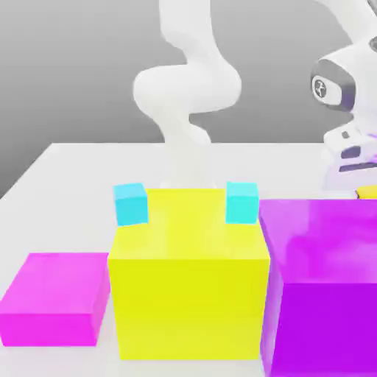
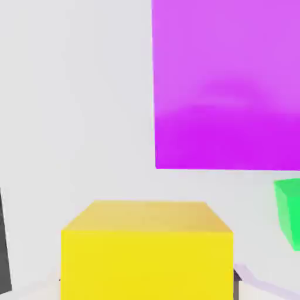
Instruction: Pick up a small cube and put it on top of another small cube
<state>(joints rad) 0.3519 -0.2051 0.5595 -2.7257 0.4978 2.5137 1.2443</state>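
The small cube [image 1: 367, 193], bright yellow, peeks out just behind the big purple cube's top edge at the exterior view's right. In the hand view it looms close [image 2: 146, 252], with dark finger parts against both of its sides. My gripper [image 1: 362, 184] hangs right over it and is shut on it. Two small cyan cubes [image 1: 131, 204] [image 1: 241, 202] sit on top of the big yellow cube, one at each of its back corners. Whether the small cube rests on the table or is off it is hidden.
A big yellow cube [image 1: 188, 280] stands front centre, with a big purple cube [image 1: 324, 287] [image 2: 225, 88] to its right and a low magenta block [image 1: 55, 298] to its left. A green cube [image 2: 289, 214] sits near the purple one. The white arm base rises behind.
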